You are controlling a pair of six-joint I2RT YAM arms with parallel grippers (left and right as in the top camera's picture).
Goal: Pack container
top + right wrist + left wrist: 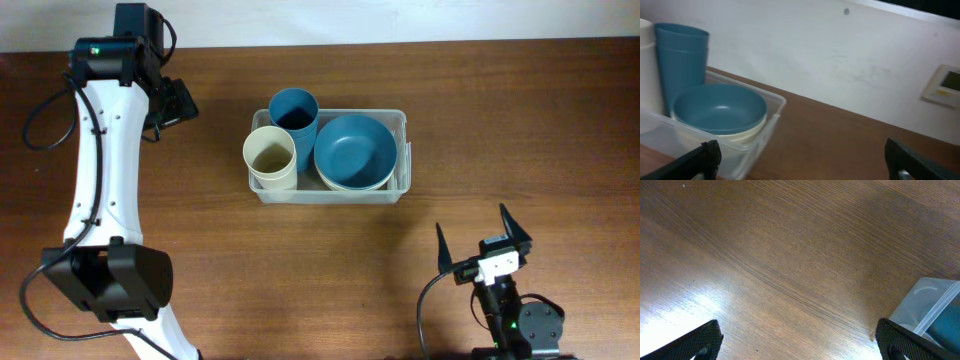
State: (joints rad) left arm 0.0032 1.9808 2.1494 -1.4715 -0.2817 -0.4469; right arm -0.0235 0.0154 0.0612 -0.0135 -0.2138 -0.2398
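The clear plastic container (400, 122) stands at the table's middle back. In it are a blue cup (293, 112), a cream cup (270, 155) and a blue bowl (354, 148) stacked on a cream bowl. My left gripper (180, 102) is open and empty, to the left of the container; its wrist view shows a container corner (925, 302) at the right edge. My right gripper (483, 243) is open and empty, near the front right, below the container. Its wrist view shows the container (774, 107), blue bowl (720, 107) and blue cup (682, 55).
A white wall with a small wall panel (945, 86) stands behind the table's far edge. The container lies between my left fingers (797, 340) and my right fingers (802, 162).
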